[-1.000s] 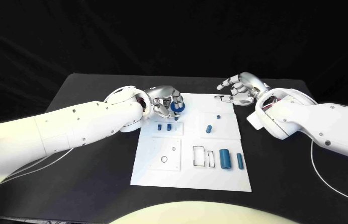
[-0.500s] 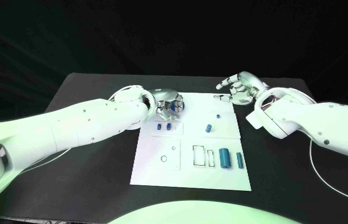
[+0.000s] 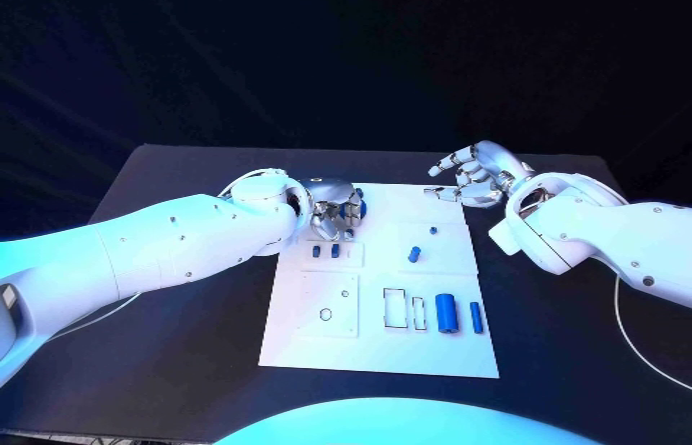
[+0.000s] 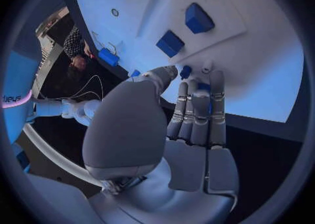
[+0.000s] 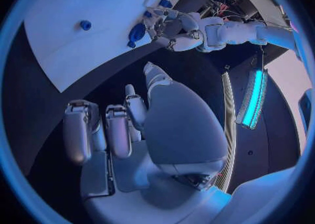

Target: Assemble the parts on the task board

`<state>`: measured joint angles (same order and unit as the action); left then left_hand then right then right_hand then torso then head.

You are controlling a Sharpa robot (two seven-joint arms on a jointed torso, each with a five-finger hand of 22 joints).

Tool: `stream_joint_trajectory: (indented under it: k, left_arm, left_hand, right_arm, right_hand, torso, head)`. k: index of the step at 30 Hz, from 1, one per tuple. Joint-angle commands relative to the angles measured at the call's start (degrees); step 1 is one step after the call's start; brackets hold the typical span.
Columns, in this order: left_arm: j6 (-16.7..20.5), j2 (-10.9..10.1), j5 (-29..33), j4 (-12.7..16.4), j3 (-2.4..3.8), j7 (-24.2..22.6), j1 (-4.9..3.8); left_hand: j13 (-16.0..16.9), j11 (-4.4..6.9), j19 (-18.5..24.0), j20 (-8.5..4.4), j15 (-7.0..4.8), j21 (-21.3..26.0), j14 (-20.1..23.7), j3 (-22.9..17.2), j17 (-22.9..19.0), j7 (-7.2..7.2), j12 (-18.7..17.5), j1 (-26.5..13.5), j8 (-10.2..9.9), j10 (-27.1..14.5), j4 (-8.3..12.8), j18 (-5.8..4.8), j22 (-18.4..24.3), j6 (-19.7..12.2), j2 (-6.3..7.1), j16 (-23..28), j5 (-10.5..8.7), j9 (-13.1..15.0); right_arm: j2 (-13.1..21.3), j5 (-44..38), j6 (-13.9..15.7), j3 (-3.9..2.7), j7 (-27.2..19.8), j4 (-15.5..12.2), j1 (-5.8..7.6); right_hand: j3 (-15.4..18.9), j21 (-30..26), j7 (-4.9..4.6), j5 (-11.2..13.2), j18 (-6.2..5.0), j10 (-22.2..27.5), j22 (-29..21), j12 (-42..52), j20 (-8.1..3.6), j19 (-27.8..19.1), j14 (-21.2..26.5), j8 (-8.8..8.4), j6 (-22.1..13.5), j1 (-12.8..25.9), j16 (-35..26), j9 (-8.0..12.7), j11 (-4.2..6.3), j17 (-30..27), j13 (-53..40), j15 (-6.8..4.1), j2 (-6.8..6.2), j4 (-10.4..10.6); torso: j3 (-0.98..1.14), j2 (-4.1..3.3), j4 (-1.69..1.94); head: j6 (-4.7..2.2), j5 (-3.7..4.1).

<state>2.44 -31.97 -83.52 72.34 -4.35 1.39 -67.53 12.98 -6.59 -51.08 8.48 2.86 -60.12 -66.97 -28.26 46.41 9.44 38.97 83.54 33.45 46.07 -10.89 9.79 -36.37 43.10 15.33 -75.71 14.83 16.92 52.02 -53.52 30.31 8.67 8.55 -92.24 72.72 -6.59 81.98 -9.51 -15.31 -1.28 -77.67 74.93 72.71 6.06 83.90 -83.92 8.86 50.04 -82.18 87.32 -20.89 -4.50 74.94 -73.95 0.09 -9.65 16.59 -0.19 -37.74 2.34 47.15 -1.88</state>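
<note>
The white task board (image 3: 433, 350) lies in the middle of the black table. My left hand (image 3: 335, 211) is lowered onto its far left corner, fingers curled round a small blue peg in front of a blue ring-shaped part (image 3: 359, 207). The right wrist view shows that part (image 5: 136, 33) against the left hand's fingers (image 5: 163, 24). Bits of blue (image 4: 186, 71) show between the fingertips in the left wrist view. My right hand (image 3: 473, 177) hovers over the board's far right corner, fingers apart, holding nothing. Two small blue blocks (image 3: 326, 251) stand just in front of the left hand.
A blue peg (image 3: 415, 255) and a small blue stud (image 3: 433, 231) sit mid-board. A thick blue cylinder (image 3: 447, 314) and a thin one (image 3: 477, 317) lie at the right, beside two rectangular slots (image 3: 395, 310). A round hole (image 3: 326, 315) is at the near left.
My left hand has sunk toward the board's far left corner and its fingers have moved in front of the blue ring, which now shows less. The right hand has barely moved.
</note>
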Motion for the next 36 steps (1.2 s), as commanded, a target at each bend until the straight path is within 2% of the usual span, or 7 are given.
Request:
stream_joint_trajectory:
  k: [1, 17, 36]
  left_arm:
    - [-1.5, 0.3, -0.7, 0.0, 0.02, 0.2, 0.02]
    - [-2.0, 1.3, -1.1, -1.6, -0.01, 0.2, 0.13]
    - [-3.2, 1.7, -1.9, -2.4, -0.16, 0.5, 0.29]
  left_hand:
    - [-0.2, 0.00, -0.4, 0.06, -0.07, -0.4, -0.3, -0.5, 0.1, -0.08, -0.4, 0.5, -0.5, 0.5, 0.2, 0.78, -0.2, 0.5, -0.11, -0.4, -0.26, -0.2]
    - [-2.1, 0.89, -0.2, -0.69, -0.87, -3.2, -3.0, -3.6, 3.3, -0.65, -2.0, 1.5, -2.0, 4.5, 2.6, 0.81, -2.1, 4.3, -0.97, -3.5, -0.40, -1.7]
    - [-2.7, 0.78, 0.0, -0.70, -0.79, -4.2, -4.1, -4.2, 4.8, -0.55, -2.9, 0.9, -3.1, 4.8, 3.6, 0.76, -2.9, 4.4, -0.79, -4.6, -0.53, -2.2]
  right_arm:
    - [-0.1, -0.2, 0.0, -0.01, -0.9, 0.0, -0.04]
    - [-0.1, -0.2, -0.1, -0.01, -1.0, 0.0, -0.04]
    - [-0.2, -0.2, -0.1, -0.01, -1.0, 0.1, -0.04]
  right_hand:
    - [-0.4, -0.3, 0.14, -0.4, -0.89, 0.4, 10.1, -0.3, 0.16, 1.5, -4.2, 0.26, -0.2, 0.3, -0.4, 0.1, 0.10, 7.2, 0.0, 0.09, 0.07, -0.1]
    - [-0.4, -0.5, 0.15, -0.4, -0.92, 0.4, 10.0, -0.4, 0.15, 1.4, -4.1, 0.30, -0.1, 0.3, -0.4, 0.1, 0.11, 7.1, 0.2, 0.08, 0.07, -0.1]
    - [-0.5, -0.5, 0.17, -0.4, -0.93, 0.5, 10.0, -0.5, 0.14, 1.4, -4.1, 0.37, -0.1, 0.3, -0.5, 0.1, 0.13, 7.1, 0.2, 0.06, 0.07, -0.1]
  torso:
    - [0.01, 0.00, 0.00]
    - [-0.02, -0.03, 0.02]
    - [-0.02, 0.01, 0.11]
  head:
    - [0.04, -0.03]
    - [0.16, 0.09]
    - [0.46, 0.04]
